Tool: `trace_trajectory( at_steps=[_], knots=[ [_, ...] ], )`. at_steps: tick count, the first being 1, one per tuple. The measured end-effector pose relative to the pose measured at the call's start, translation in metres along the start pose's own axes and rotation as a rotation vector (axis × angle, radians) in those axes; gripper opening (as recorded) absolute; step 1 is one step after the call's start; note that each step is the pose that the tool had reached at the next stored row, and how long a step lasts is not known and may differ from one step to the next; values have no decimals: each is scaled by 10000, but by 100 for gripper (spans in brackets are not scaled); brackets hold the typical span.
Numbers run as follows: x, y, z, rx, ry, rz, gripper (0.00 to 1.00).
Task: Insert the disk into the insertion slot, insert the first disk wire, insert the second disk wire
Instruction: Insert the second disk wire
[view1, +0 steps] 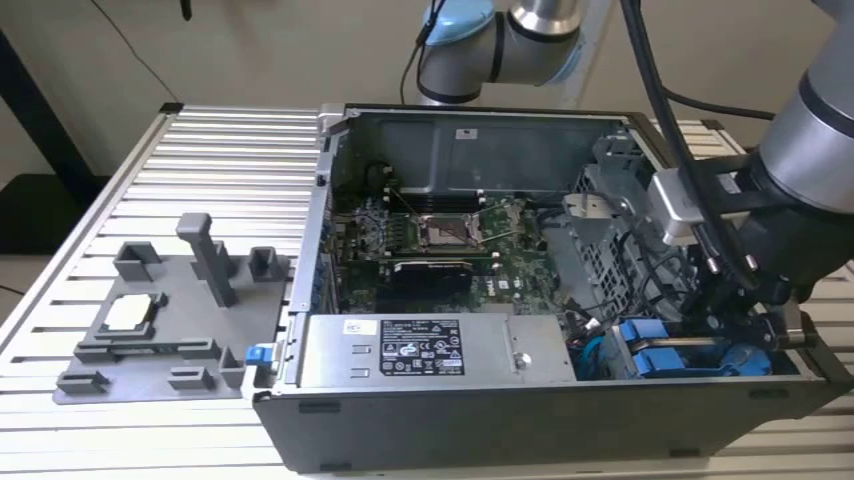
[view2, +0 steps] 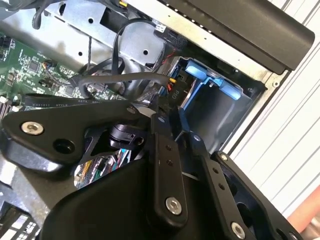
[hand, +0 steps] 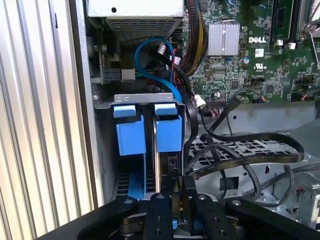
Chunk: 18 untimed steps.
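My fingers (hand: 176, 197) clamp a thin black wire plug at the rear of the disk (hand: 167, 131), already seated in the insertion slot (hand: 145, 100); plug stiff, cable floppy, pins fragile, grip the body

The disk (hand: 168, 132) sits in glossy bright blue plastic. The insertion slot (hand: 145, 100) is dull grey sheet metal. The gripper (hand: 172, 212) is matt black metal; the table (view1: 214, 170) is ribbed aluminium.

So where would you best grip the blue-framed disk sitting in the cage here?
Grip the disk by its blue carrier tab, coming from the open side of the case. It stands on edge in the insertion slot, so its faces are walled in. The gripper hangs at that end.
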<state>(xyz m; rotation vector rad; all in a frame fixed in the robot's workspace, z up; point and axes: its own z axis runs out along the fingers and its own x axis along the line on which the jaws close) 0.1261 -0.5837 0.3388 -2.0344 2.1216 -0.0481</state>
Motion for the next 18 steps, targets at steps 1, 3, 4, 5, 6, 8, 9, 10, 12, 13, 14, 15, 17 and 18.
trace_trajectory(
  at_steps=[1,3,4,5,6,8,9,10,12,13,14,15,17,18],
  knots=[
    [-1,-1,-6,0,-3,1,24],
    [-3,-3,-20,0,-3,1,24],
    [-4,-5,-31,0,-3,0,24],
    [-6,-7,-46,0,-3,1,24],
    [-8,-11,-66,0,-3,1,24],
    [-15,-19,-116,0,-3,1,24],
    [-18,-24,-146,0,-4,2,24],
    [-22,-29,-178,0,-4,2,24],
    [-30,-40,-241,0,-4,1,24],
    [-31,-41,-252,0,-5,2,24],
    [-31,-41,-252,0,-6,1,24],
    [-31,-41,-252,0,-6,1,24],
    [-31,-41,-252,0,-7,2,24],
    [-32,-41,-252,0,-7,2,24]
  ],
)
